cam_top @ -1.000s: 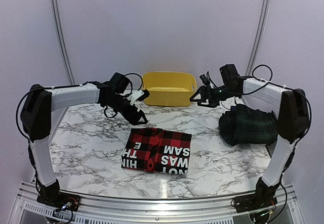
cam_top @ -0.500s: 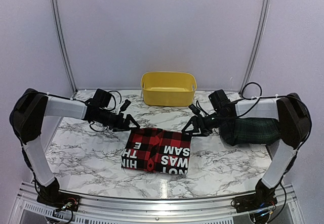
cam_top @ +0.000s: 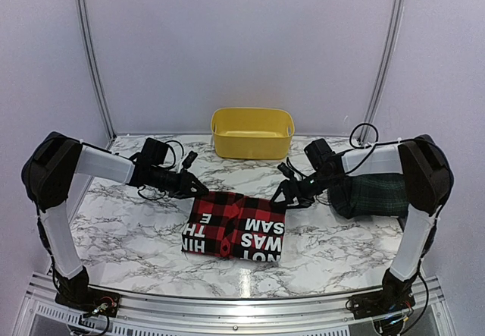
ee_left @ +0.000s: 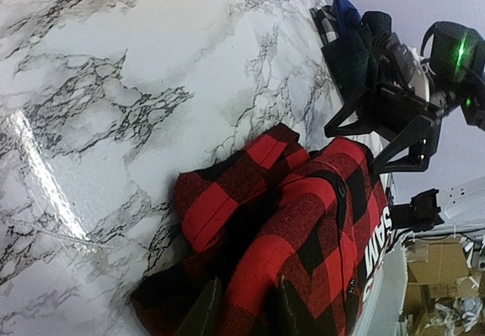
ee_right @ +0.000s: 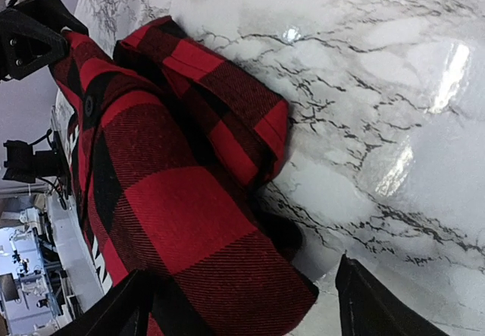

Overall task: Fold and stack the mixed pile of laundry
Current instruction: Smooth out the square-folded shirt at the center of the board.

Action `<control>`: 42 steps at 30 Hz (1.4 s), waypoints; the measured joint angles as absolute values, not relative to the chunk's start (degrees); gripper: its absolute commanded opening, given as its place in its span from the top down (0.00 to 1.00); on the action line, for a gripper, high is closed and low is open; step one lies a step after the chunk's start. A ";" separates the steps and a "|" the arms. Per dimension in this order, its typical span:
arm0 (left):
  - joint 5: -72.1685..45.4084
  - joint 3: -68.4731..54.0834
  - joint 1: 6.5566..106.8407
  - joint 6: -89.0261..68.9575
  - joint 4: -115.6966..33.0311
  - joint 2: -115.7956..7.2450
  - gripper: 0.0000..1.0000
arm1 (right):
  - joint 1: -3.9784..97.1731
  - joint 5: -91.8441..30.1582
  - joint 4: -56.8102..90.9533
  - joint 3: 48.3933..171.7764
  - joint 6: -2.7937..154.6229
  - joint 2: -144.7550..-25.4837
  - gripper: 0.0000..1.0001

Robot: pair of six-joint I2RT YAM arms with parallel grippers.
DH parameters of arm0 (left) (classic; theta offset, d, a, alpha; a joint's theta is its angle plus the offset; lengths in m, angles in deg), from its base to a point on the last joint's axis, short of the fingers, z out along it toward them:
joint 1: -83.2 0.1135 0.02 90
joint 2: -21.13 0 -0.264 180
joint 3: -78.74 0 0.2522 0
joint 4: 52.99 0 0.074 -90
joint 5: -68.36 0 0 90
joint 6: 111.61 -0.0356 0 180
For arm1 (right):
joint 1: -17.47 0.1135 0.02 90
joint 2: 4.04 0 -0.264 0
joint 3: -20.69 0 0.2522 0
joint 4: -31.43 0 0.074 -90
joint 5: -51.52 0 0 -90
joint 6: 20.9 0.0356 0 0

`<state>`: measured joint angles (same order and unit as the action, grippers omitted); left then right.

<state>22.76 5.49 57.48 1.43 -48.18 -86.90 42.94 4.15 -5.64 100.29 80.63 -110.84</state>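
One piece holds my attention: the red-and-black checked garment (cam_top: 235, 226) lies folded into a flat rectangle on the marble table (cam_top: 129, 222). It is on the near side of the yellow tub (cam_top: 251, 133) and well apart from it. White block lettering shows across its near and right portions (upside down from the overhead camera).

Its two far corners, the ones facing the tub, each have a gripper at them. The left gripper (cam_top: 200, 190) sits low at the corner below the tub's left end. Through its wrist camera I see its fingers (ee_left: 203, 309) parted by a modest gap, with a ridge of the checked cloth lying between them. I cannot tell whether they actually touch the fabric.

The right gripper (cam_top: 283, 193) is at the corner below the tub's right end. Its jaws are spread wide, and its fingers (ee_right: 125, 306) straddle the rumpled corner of the cloth without pressing on it.

Off to the right of the tub, and nearer the arm bases than it, the dark tartan garment (cam_top: 375, 196) is heaped in a loose mound beside the right arm, apart from the checked one. In the left wrist view a bit of navy blue cloth (ee_left: 345, 10) shows at the far end of that mound.
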 measured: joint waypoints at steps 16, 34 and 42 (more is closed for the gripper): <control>22.28 5.84 57.57 2.24 -48.16 -85.94 1.00 | 43.29 6.90 -9.93 101.63 79.34 -108.57 1.00; 22.17 4.03 62.36 2.85 -49.27 -90.98 1.00 | 42.51 7.14 -7.59 110.76 77.22 -120.09 1.00; 19.31 1.95 62.36 3.20 -49.45 -96.38 1.00 | 41.98 6.12 -3.65 111.29 77.22 -124.59 1.00</control>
